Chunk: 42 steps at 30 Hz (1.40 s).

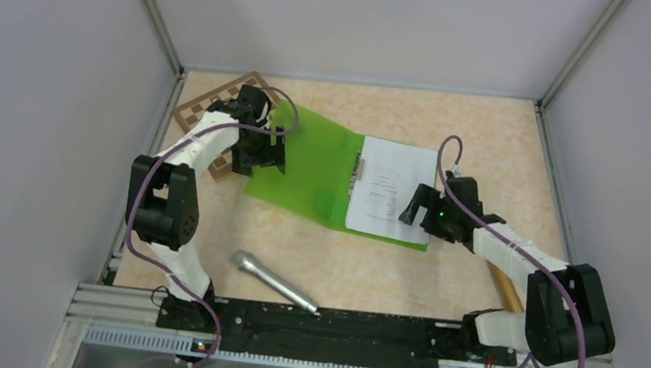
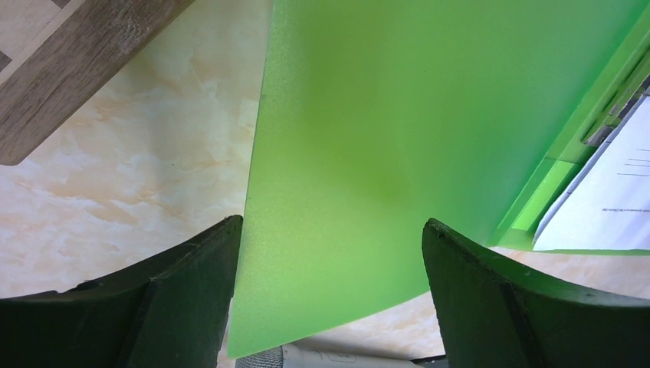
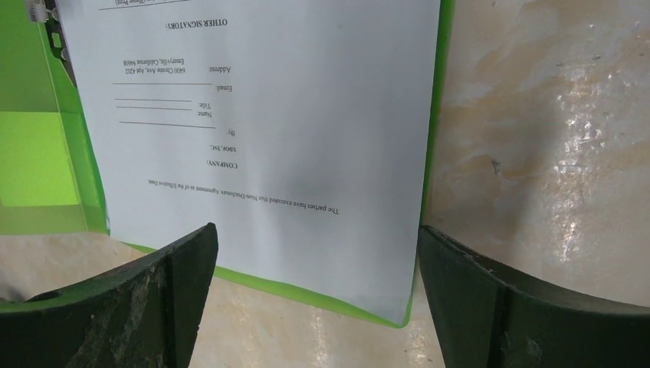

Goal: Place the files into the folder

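Observation:
The green folder (image 1: 314,169) lies open on the table, its left cover (image 2: 398,138) raised at a slant. The files (image 1: 390,190), white printed sheets, rest on its right half by the metal clip (image 1: 359,165). My left gripper (image 1: 262,154) hovers over the left cover's outer edge, open, with the green sheet showing between its fingers (image 2: 331,224). My right gripper (image 1: 412,208) stands open at the near right corner of the files (image 3: 268,115). Its fingers straddle that corner (image 3: 316,230) with nothing gripped. A green folder rim (image 3: 429,153) shows round the paper.
A brown checkered board (image 1: 214,111) lies at the back left, partly under the left arm, and its edge shows in the left wrist view (image 2: 84,69). A silver microphone (image 1: 274,280) lies near the front. A wooden piece (image 1: 506,288) sits by the right arm. Walls enclose the table.

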Tool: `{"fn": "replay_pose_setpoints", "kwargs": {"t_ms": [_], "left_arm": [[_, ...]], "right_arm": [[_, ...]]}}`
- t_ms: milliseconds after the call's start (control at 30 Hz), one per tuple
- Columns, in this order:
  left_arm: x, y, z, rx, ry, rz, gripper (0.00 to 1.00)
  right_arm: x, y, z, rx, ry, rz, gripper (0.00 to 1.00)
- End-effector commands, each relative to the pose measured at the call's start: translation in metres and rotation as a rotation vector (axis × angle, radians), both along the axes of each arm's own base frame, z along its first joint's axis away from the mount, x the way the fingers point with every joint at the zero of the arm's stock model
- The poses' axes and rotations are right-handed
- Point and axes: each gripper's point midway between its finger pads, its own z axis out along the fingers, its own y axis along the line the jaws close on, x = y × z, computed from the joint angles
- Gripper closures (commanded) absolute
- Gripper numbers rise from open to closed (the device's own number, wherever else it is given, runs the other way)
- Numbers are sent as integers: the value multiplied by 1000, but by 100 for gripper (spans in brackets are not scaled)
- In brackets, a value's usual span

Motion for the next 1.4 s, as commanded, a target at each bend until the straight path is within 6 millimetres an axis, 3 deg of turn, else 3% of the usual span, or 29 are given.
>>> {"fn": "replay_pose_setpoints", "kwargs": {"t_ms": [0,300,533,700,867,1000,1167,1367], "left_arm": [[8,-4,7,-15,-39,-10,11],[9,-6,6,-21,-36,-11,11],[10,-5,9,-18,-42,-13,11],[10,-4,13,-13,-52,-9,11],[9,-5,12,-24,-48,-7,11],[7,-4,13,-17,-48,-13,11],[7,-4,16,-21,-56,-15,10],[6,-6,21,-30,-61,-20,10]], "right_arm": [[1,6,14,10,-46,43,1],[-9,1,6,-61,-25,70,1],[7,-10,22,-140,-66,38,1],[41,-31,45,-171,-139,-48,1],[88,-40,56,-76,-181,-110,1],[126,-37,45,-82,-139,-92,1],[160,-30,34,-68,-135,-88,1],[169,-20,17,-29,-104,-64,1]]}}
